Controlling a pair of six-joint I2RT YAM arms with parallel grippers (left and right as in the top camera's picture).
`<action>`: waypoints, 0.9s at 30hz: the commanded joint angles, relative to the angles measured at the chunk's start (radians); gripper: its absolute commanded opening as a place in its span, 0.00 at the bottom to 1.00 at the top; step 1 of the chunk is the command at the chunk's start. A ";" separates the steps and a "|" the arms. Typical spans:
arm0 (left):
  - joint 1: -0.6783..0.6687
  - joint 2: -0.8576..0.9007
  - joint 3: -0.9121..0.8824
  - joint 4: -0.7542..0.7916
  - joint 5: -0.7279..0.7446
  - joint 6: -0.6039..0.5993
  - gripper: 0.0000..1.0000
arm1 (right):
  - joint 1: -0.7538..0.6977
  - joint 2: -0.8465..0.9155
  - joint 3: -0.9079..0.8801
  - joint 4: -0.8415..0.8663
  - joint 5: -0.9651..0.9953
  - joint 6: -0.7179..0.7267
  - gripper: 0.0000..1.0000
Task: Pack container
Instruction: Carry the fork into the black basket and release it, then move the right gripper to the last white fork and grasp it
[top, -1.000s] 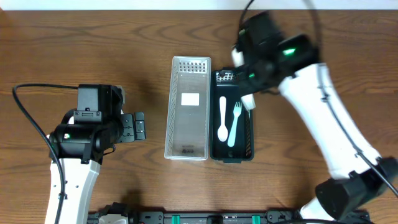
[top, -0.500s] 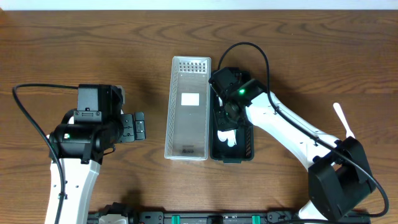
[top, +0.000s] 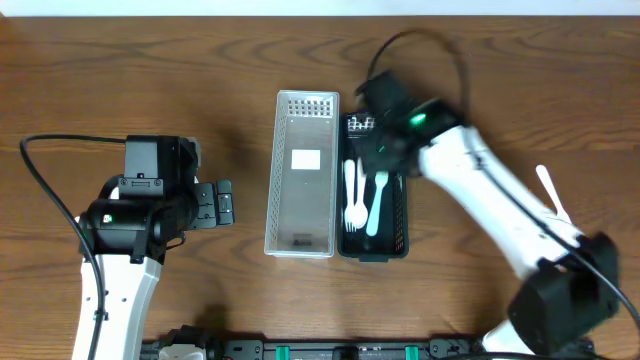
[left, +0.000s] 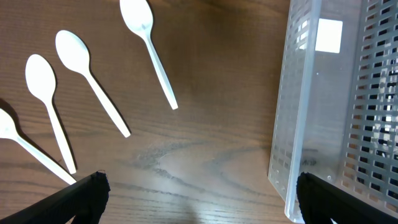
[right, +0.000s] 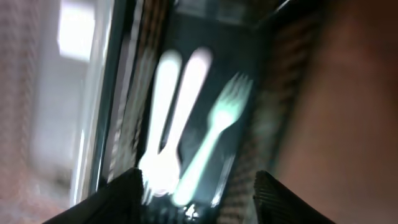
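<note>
A black mesh container stands right of centre and holds two white plastic utensils and a mint-green one, among them a fork. The right wrist view shows them blurred: the fork and two pale handles inside the black container. My right gripper hovers over the container's far end, open, nothing between its fingers. My left gripper rests open over bare table, left of a clear perforated basket. Several white spoons lie on the wood ahead of it.
The clear basket is long, stands directly left of the black container and has a white label on its floor. One loose white utensil lies on the table at the far right. The wooden tabletop surrounds everything.
My right gripper went down into the black container, opened and left a white utensil beside the other two, then rose toward the container's far end. The left arm has not moved.
</note>
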 joint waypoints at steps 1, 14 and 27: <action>0.006 -0.005 0.012 0.001 -0.001 -0.010 0.98 | -0.159 -0.128 0.090 -0.037 0.069 -0.113 0.64; 0.006 -0.005 0.012 0.001 -0.001 -0.010 0.98 | -0.899 -0.137 -0.076 -0.082 0.030 -0.489 0.68; 0.006 -0.005 0.012 0.001 -0.001 -0.010 0.98 | -1.008 0.102 -0.280 0.218 -0.063 -0.579 0.82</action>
